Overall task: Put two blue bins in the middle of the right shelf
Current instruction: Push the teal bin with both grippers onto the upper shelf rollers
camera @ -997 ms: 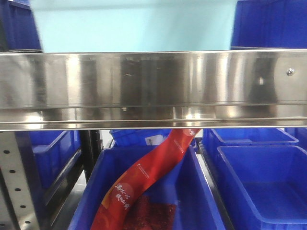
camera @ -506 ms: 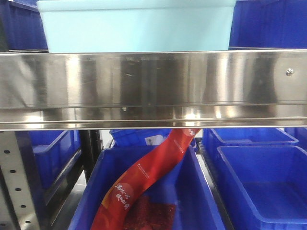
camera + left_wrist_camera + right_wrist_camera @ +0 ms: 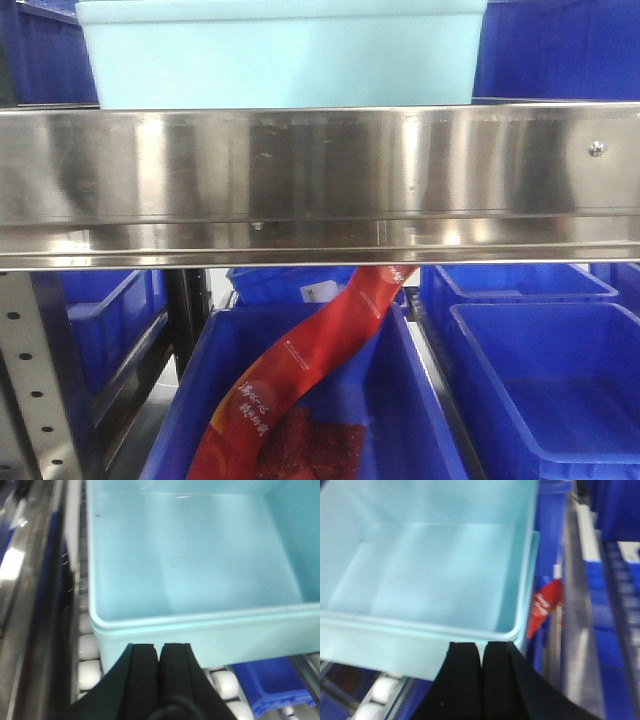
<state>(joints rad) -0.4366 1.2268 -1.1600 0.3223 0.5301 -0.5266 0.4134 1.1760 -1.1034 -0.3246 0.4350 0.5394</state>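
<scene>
I am seeing the pale blue bin (image 3: 280, 55) sitting on the shelf rollers (image 3: 90, 672) behind the steel rail (image 3: 320, 170), directly ahead of both grippers, left (image 3: 161, 652) and right (image 3: 481, 652), fingers pressed together, long axis crosswise.

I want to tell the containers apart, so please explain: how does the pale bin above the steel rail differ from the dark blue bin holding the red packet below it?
The pale cyan bin sits above the steel rail; the dark blue bin sits below it. The pale cyan bin is empty in the wrist views, while the dark blue bin holds a red packet. Both are rectangular, open-topped plastic bins.
</scene>
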